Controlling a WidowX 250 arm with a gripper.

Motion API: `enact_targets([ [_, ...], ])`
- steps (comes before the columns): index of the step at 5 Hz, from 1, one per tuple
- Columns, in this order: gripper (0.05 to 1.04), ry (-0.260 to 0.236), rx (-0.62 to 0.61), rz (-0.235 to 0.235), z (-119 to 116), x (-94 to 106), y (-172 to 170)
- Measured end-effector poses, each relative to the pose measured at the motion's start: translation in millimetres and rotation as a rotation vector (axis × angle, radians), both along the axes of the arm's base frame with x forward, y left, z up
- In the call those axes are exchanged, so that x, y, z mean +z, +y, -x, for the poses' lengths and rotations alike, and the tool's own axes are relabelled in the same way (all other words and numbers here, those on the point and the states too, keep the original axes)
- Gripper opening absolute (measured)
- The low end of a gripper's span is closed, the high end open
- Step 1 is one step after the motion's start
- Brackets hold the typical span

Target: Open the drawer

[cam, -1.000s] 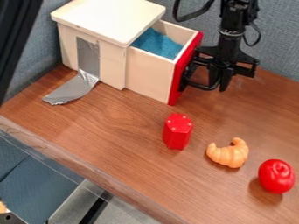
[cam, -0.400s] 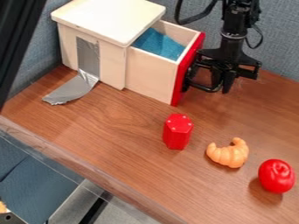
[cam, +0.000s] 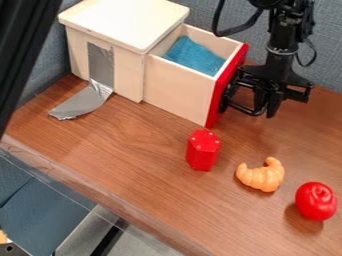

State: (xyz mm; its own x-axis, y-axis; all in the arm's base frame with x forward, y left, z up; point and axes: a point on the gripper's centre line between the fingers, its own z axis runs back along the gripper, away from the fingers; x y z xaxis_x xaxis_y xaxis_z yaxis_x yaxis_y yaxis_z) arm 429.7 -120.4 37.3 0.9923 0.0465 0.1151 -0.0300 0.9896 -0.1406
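The black gripper (cam: 257,102) hangs at the right side of the drawer, close against its red front, where a black handle sits. Whether the fingers hold the handle is hard to tell. The drawer (cam: 179,90) stands pulled out to the right from the pale wooden box (cam: 123,22), with a blue cloth (cam: 195,55) inside it.
A red hexagonal block (cam: 203,150) stands in front of the drawer. To its right lie an orange croissant (cam: 262,175) and a red tomato-like toy (cam: 316,201). Grey tape (cam: 83,102) trails from the box onto the table (cam: 127,150). A blue-grey partition rises behind.
The gripper has moved right and slightly toward the camera, and the drawer has slid further out of the box with it. The cloth inside has shifted along.
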Motion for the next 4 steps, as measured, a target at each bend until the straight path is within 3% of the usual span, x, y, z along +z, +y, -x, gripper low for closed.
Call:
enact_targets([
  [1, 0.394, 0.01, 0.007, 0.008, 2.1, -1.8, -1.0],
  [3, 0.967, -0.001, 0.034, 0.003, 2.4, 1.7, -4.3],
  [4, 1.006, -0.032, 0.043, 0.004, -0.1, 16.3, -3.4],
])
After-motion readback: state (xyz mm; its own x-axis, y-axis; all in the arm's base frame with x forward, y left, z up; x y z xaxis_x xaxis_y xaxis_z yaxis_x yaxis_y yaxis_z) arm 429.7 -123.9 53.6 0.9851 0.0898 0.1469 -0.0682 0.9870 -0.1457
